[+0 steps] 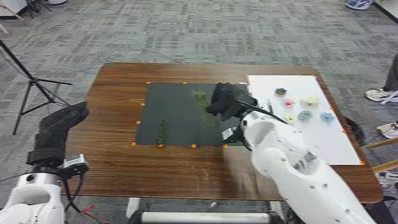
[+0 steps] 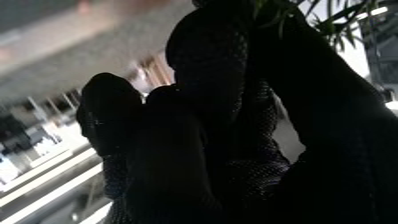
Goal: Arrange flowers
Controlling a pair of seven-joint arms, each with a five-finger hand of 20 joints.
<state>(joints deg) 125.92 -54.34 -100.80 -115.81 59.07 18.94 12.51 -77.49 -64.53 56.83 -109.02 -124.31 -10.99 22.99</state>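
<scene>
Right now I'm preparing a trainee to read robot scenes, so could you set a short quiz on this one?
1. True or false: the pink flower lies on the white sheet.
2. Multiple choice: what is the right hand over? A, the white sheet; B, the dark mat; C, the floor.
3. Fill in: the leafy sprig at the right hand is ____ in colour.
Key: 1 true; 2 B; 3 green.

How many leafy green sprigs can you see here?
2: one sprig lies on the left part of the dark mat, and the other sprig is pinched in the right robot hand, which may hide more.
</scene>
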